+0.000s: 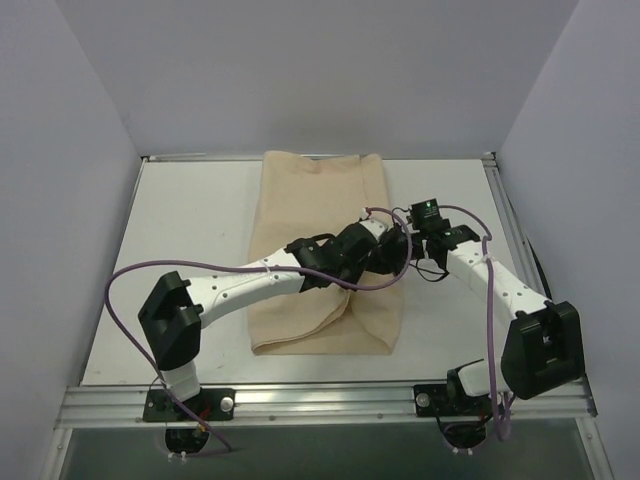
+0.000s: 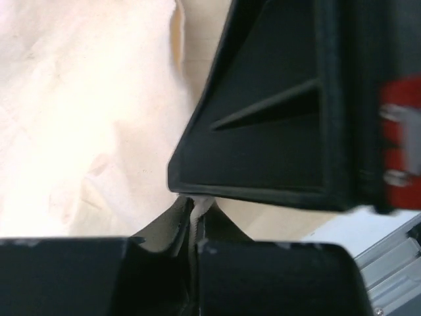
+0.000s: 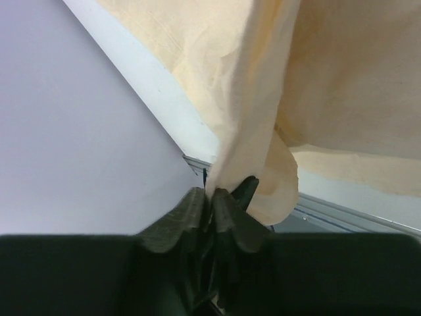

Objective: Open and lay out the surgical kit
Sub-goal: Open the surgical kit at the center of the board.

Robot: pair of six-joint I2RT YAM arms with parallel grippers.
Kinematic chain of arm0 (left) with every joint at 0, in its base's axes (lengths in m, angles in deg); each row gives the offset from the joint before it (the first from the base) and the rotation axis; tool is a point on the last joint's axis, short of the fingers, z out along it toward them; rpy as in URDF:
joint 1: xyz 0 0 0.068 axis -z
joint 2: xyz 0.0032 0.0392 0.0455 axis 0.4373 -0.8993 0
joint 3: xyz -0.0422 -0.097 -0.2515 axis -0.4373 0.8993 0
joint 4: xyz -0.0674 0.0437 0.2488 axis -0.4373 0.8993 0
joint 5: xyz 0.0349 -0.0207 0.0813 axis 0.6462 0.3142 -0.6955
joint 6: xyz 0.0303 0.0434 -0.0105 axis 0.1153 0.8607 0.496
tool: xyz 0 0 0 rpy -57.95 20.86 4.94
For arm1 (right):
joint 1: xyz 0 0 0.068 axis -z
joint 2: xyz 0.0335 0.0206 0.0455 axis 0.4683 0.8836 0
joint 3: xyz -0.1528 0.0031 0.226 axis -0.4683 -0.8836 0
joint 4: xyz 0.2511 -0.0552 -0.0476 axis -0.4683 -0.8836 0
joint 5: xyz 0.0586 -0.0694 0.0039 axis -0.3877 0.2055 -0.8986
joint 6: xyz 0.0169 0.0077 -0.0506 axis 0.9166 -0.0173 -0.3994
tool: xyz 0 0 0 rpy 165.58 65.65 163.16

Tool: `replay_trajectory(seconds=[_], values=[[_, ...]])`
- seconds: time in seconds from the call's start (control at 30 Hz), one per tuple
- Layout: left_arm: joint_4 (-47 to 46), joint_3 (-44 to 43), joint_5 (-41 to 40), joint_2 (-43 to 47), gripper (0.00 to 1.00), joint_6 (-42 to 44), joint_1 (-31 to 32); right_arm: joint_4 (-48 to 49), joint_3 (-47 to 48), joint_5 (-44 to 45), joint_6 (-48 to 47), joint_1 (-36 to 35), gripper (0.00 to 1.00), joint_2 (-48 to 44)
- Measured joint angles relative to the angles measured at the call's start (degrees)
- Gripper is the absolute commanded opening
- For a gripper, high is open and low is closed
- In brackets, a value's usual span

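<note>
Left side of table (image 1: 190,240): bare white, nothing of the kit there. The left arm reaches across to the middle. Left gripper (image 2: 192,207) has its jaws pressed together, with a pale sliver between the tips. It looks like a thin edge of cloth nipped, though the hold is small and partly hidden.

Centre: beige cloth wrap (image 1: 320,190) lies as a long folded bundle running from the near edge to the far edge, mostly flat. No tray or instruments show; presumably inside, can't tell.

Right of centre: the right arm (image 2: 276,118) sits just beside the left gripper, and both meet over the wrap's right-hand part. Right gripper (image 3: 214,194) is easing open on a bunched fold of the wrap, and the cloth rises from the pinch as a lifted flap.

Step in hand, as I judge it: early unwrapping, with the left pincer taking hold of one flap as the right lets go and nothing laid out yet.

Next move likely calls for letting go of the flap and taking a new hold. It should stay low and slow so the cloth doesn't slip out and the bundle isn't dragged.
</note>
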Motion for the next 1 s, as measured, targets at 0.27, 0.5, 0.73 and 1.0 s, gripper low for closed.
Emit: replay_trajectory(seconds=[0.27,0.5,0.73,1.0], values=[[4.0,8.0,-0.7,10.5,0.02,-4.1,-10.6,-3.5,10.7,2.6,-12.6,1.1,0.79,3.9],[13.4,15.9,-2.7,30.9,0.02,-7.5,-36.1,-9.8,23.6,7.0,-27.1,5.1,0.81,8.8],[28.2,16.7,-9.7,41.5,0.04,-10.4,-55.3,-12.6,28.9,8.3,-39.1,-2.0,0.77,16.7],[34.9,16.3,-6.9,35.5,0.04,-9.8,-71.6,-11.5,31.3,6.8,-45.6,-14.8,0.66,24.7]])
